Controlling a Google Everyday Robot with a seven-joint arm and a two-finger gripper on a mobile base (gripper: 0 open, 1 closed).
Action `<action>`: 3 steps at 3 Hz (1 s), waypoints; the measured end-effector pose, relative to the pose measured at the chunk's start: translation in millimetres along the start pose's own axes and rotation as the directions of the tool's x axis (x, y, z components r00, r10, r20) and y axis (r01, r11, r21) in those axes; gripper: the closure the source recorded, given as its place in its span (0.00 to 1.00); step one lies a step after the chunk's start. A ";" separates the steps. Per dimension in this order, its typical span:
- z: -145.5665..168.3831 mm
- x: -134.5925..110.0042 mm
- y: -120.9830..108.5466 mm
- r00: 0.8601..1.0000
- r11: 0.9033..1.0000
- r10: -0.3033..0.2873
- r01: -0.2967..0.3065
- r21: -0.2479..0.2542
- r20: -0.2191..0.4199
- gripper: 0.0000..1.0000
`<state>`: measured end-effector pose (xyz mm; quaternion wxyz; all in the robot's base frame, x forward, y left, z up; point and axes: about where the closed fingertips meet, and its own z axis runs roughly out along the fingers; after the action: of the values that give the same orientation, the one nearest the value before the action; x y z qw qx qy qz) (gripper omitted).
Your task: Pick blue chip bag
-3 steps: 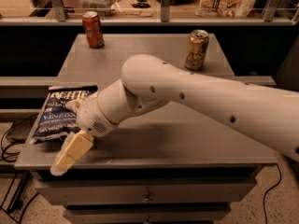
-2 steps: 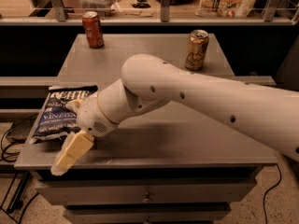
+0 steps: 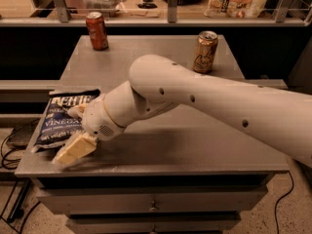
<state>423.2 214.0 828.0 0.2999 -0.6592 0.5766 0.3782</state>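
The blue chip bag (image 3: 61, 118) is dark navy with white "Kettle" and "Vinegar" lettering. It lies flat at the left edge of the grey table (image 3: 195, 140). My gripper (image 3: 74, 131) is at the bag's right, near corner, low over the table. Its cream fingers are spread apart. One fingertip (image 3: 73, 151) sits by the table's front edge just below the bag. The other (image 3: 78, 111) rests over the bag's right side. The white arm reaches in from the right and hides part of the bag's right edge.
A red soda can (image 3: 97, 30) stands at the table's back left and a gold can (image 3: 204, 51) at the back right. A shelf with bags and items runs behind. Drawers are below the tabletop. Cables lie on the floor at left.
The near finger has shifted slightly up toward the bag. The bag has shifted slightly and the cans have not moved.
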 end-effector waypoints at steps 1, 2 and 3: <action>-3.4 -5.2 0.1 1.000 1.000 0.000 0.000 0.001 0.000 0.71; -5.7 -8.8 0.2 1.000 1.000 0.000 0.000 0.001 0.000 0.93; -7.5 -11.3 0.3 1.000 1.000 0.000 0.000 0.001 0.000 1.00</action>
<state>423.5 213.8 841.5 0.3001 -0.6591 0.5767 0.3780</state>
